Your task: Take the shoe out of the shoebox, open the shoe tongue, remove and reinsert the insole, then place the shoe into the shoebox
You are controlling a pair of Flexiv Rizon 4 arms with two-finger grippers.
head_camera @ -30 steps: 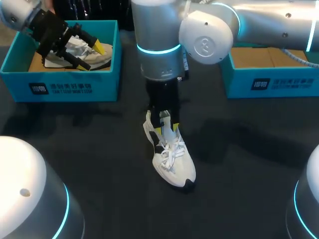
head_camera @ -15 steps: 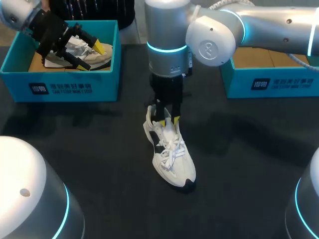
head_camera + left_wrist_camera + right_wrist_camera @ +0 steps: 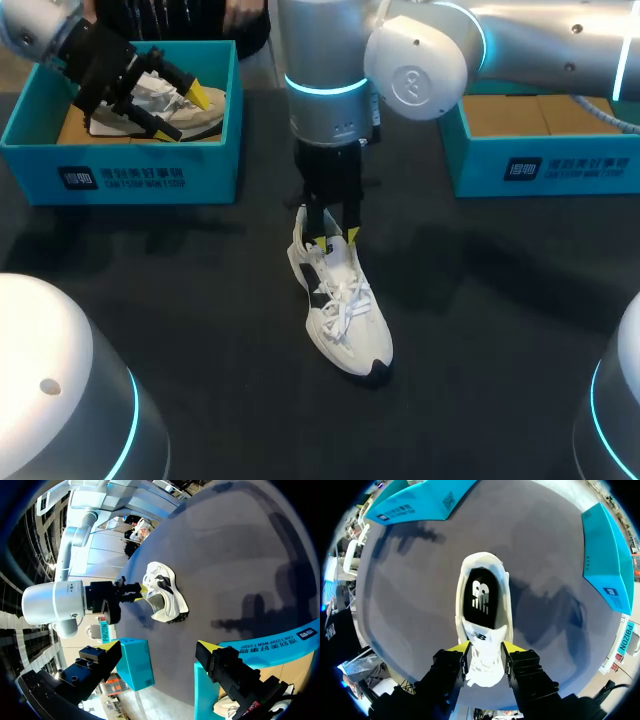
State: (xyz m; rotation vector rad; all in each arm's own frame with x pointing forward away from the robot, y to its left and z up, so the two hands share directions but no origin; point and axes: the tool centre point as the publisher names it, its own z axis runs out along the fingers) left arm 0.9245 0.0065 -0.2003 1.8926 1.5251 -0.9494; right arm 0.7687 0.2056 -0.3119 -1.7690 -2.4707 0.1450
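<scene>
1. The right gripper (image 3: 487, 647) hangs straight down over the rear half of the shoe (image 3: 345, 320). Its two yellow-tipped fingers are set narrowly and press on the shoe tongue (image 3: 481, 640) from either side, so the tongue is held between them.
2. Just ahead of the gripper in the right wrist view, the shoe's mouth is open. The insole (image 3: 482, 597), black with a white mark, lies flat inside it.
3. The shoe is white with loose white laces and a dark patch at the toe. It stands upright on its sole on the dark tabletop (image 3: 480, 330), about the middle. Its heel points to the far side and its toe to the near edge. It is outside both boxes.
4. The right arm comes in from the head view's right, crosses above the far part of the tabletop and bends down to the shoe.
5. The left gripper (image 3: 161, 647) is at the far left, tilted over the left shoebox (image 3: 130, 175). Its fingers are spread wide and grip nothing.
6. A second shoe (image 3: 190, 110), pale with crumpled white paper in it, lies in that teal box under the left gripper.
7. The right shoebox (image 3: 545, 165), also teal, sits at the far right with its brown inside showing, well apart from the shoe on the tabletop.
</scene>
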